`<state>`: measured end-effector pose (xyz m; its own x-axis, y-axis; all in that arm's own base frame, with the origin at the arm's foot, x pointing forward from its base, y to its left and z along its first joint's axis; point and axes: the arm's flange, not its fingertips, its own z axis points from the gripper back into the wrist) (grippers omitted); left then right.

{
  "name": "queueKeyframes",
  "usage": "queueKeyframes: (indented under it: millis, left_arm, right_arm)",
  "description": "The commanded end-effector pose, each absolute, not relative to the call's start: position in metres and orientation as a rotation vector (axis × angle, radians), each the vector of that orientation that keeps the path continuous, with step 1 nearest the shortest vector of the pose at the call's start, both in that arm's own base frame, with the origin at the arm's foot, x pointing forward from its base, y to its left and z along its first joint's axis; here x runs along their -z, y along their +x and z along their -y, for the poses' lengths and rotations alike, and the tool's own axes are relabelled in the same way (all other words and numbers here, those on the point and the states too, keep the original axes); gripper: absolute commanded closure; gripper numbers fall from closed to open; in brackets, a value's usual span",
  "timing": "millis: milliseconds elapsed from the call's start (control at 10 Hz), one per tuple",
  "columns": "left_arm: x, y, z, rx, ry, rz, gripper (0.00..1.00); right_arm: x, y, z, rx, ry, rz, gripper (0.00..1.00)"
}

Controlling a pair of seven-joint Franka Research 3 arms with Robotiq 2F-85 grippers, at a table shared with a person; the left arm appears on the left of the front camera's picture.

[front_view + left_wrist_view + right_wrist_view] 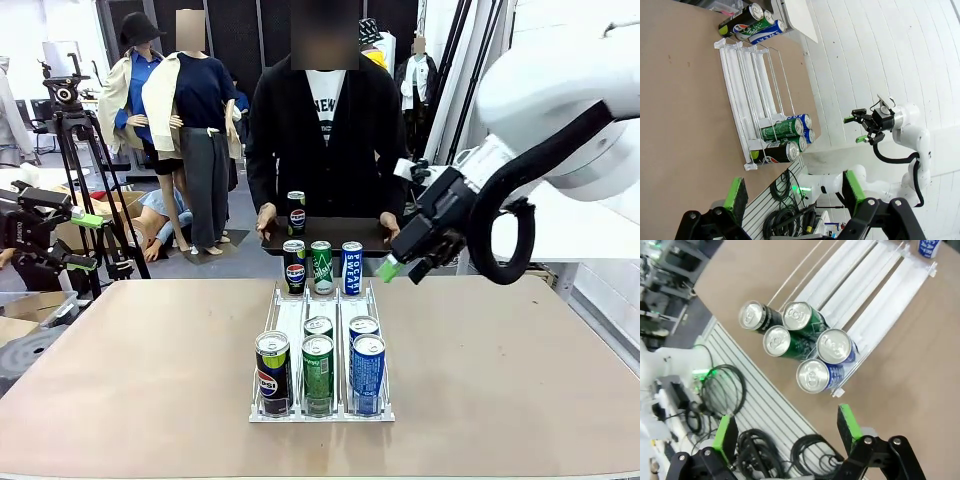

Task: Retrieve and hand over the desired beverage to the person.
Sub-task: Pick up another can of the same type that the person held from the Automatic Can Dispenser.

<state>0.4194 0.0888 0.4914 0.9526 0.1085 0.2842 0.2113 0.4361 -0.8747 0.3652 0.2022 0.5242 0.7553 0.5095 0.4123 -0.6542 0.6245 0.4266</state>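
Rack: a white three-lane rack (290, 318) lies lengthwise mid-counter (140, 350), one end toward the robot and the other toward the person (300, 130). I take it that is so both sides can reach a row.
Near row: a black Pepsi can (272, 372), a green can (318, 372) and a blue can (368, 372) stand upright against the front rail. A second green and a second blue stand just behind them. The lanes look meant to keep each kind in its own file.
Far row: the far cans (321, 263), three of them in the same three kinds, stand at the person's end.
Tray: the person holds a dark tray (350, 232) level in both hands at the far edge, with a tray can (296, 212) upright on it. I read the tray as held out to receive a drink. The can on it may show the kind wanted, but that is a guess.
Desired beverage: I cannot tell which can it is, though presumably it is one of those standing in the rack.
Right tool (787, 432): it hangs in the air beside the far row with its green pads wide apart. Nothing is between them and they touch nothing.
Left tool (795, 192): it is off to the counter's left side, spread just as wide and empty.
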Motion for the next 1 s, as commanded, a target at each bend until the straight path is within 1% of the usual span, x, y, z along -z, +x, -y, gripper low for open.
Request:
queueKeyframes:
  millis: [0, 400, 700, 900]
  left_arm:
    - [-0.492, 0.418, -0.09, 0.064, -1.125, 0.322, 0.0]
    - [-0.492, 0.418, -0.09, 0.064, -1.125, 0.322, 0.0]
    - [-0.492, 0.418, -0.09, 0.064, -1.125, 0.322, 0.0]
    - [-0.492, 0.418, -0.09, 0.064, -1.125, 0.322, 0.0]
  right_arm:
    - [-0.515, 0.371, -0.231, -0.682, 0.497, 0.267, 0.0]
    - [-0.504, 0.349, -0.296, -0.778, 0.331, 0.241, 0.0]
    - [-0.506, 0.34, -0.331, -0.816, 0.273, 0.249, 0.0]
    - [-0.496, 0.337, -0.353, -0.828, 0.218, 0.261, 0.0]
